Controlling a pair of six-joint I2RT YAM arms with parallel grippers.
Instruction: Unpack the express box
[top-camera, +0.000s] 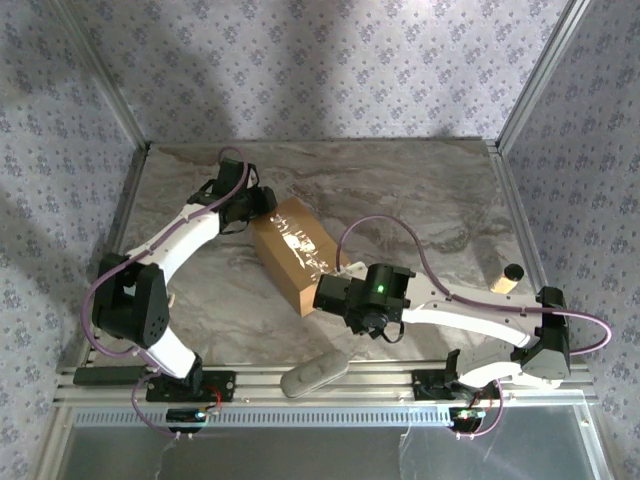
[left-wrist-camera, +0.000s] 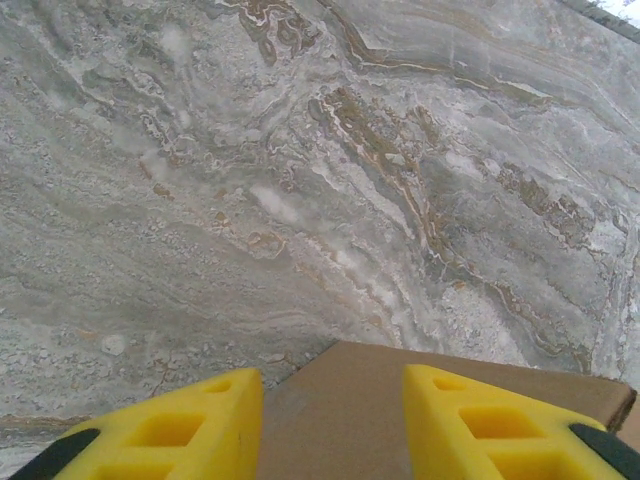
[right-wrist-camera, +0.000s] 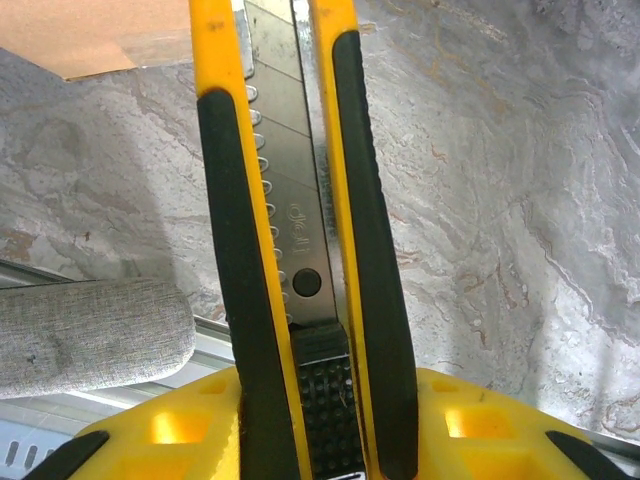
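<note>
**Top external first: box braced at one end, knife waiting at the other**

Top external: you are looking at the express box (top-camera: 293, 252) lying slantwise mid-table, flaps not yet lifted. The left gripper (top-camera: 250, 205) is sitting at its far end and the right gripper (top-camera: 335, 296) at its near end. In my judgement, that leaves one arm steadying the carton while the other works the seam.

Left wrist: the yellow fingers (left-wrist-camera: 470, 425) are standing partly apart above a bare cardboard face. The right one is over the board and the left one is at its edge. They are not pinching anything; you cannot tell whether they are pressing down.

Right wrist: the jaws are clamping the butt of a yellow-and-black utility knife (right-wrist-camera: 300, 200). Its snap-off blade is drawn back inside the handle and pointing toward the carton's corner, where the clear tape (right-wrist-camera: 170, 45) is showing. The handle's tip is nearing that tape, but contact is not clear. A grey padded rest (right-wrist-camera: 90, 340) is lying just beside the handle, on the near rail.
</note>
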